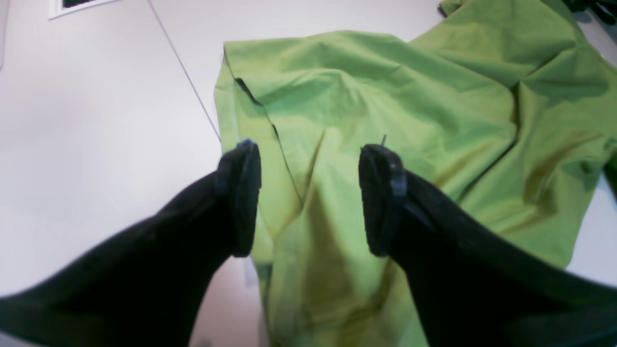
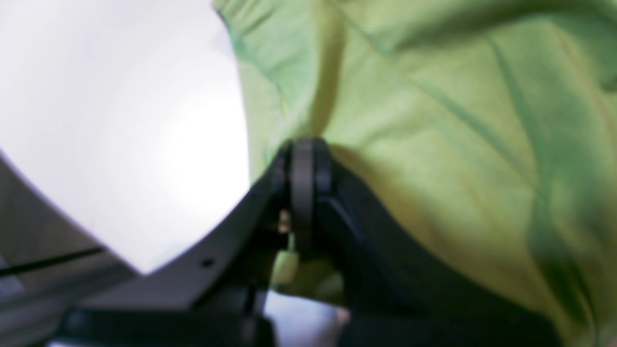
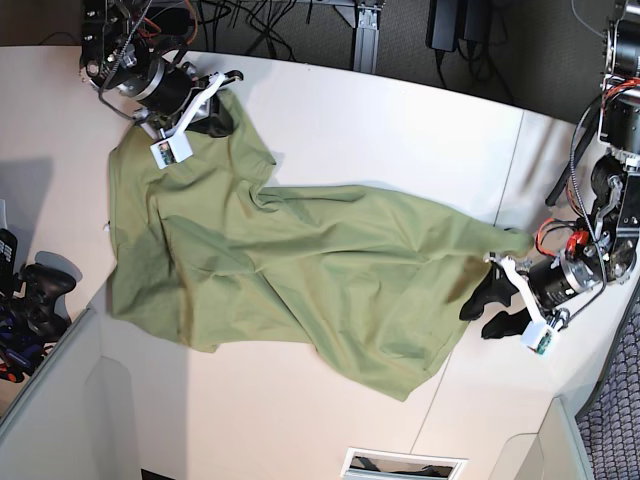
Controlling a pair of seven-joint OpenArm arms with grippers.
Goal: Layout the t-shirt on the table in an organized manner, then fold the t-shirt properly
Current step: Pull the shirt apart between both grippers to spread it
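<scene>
Right tool (image 2: 303, 193) clamped on t-shirt (image 3: 300, 270) edge; left tool (image 1: 308, 197) apart above it. Advise pulling outward evenly, flattening wrinkles onto tabletop (image 3: 350, 120).

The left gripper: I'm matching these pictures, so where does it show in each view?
Left wrist: left gripper, bottom centre, fingers apart over the t-shirt.
Right wrist: not in it.
Base: right edge, at the t-shirt's tip.
Shared landmark: the table's dark seam.
</scene>
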